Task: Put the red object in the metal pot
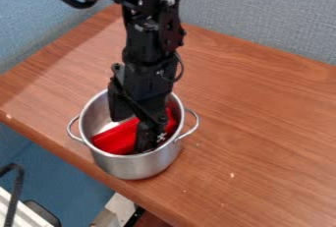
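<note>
The metal pot (pixel 137 164) stands near the front edge of the wooden table (pixel 256 93), shiny, with a loop handle on each side. The red object (pixel 122 139) lies inside it, tilted against the bottom, its middle hidden behind the fingers. My black gripper (pixel 140 123) reaches straight down into the pot, just above the red block. Its fingers stand spread apart, and nothing is clamped between them.
A blue wall runs behind the table. The table's front edge passes just below the pot, with the floor and some dark framework showing at the bottom left. Bare wood lies to the right of and behind the pot.
</note>
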Robot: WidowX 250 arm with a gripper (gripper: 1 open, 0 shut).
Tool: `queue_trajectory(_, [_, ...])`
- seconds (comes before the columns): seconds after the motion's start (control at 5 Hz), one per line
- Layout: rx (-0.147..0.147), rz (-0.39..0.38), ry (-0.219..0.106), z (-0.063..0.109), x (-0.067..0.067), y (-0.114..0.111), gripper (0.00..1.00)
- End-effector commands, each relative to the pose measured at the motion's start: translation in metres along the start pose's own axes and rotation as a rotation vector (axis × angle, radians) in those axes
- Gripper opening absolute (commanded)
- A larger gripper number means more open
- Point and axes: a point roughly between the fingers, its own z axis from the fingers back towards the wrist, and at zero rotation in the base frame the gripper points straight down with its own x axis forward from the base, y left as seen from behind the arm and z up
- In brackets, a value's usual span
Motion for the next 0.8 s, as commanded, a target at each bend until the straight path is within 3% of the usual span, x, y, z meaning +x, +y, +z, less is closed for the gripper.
queue_trajectory(0.0, [0.028,-0.001,-0.042,0.0100,0.0079,0.0028,1.00])
queue_trajectory(0.6, [0.028,0.011,-0.070,0.0149,0.0120,0.0005,1.00])
